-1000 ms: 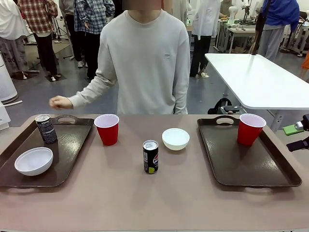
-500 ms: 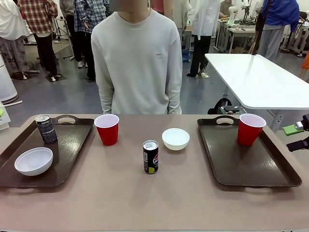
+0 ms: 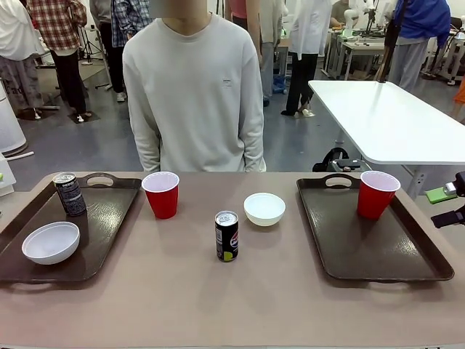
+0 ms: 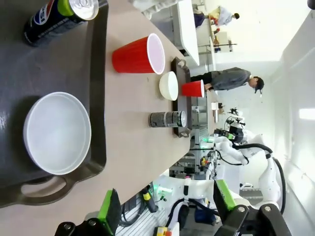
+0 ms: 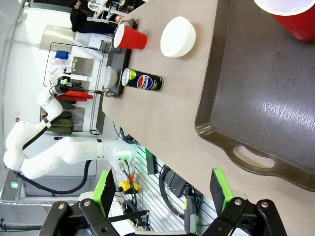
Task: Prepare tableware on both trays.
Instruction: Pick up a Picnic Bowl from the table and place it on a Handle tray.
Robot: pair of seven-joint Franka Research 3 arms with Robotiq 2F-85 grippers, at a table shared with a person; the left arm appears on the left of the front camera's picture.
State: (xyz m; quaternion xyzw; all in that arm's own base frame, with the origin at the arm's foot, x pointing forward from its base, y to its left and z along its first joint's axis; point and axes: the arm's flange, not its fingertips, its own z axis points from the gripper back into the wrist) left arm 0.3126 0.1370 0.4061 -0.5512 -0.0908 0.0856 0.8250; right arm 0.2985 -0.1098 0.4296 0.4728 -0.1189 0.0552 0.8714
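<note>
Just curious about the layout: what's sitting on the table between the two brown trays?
Front view: between the left tray and the right tray stand a red cup, a black can and a white bowl.

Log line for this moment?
left tray: can, bowl; right tray: cup; table: loose cup, loose can, loose bowl; left gripper, right gripper: open

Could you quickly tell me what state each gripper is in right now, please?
Left gripper: open, holding nothing.
Right gripper: open, holding nothing.
</note>
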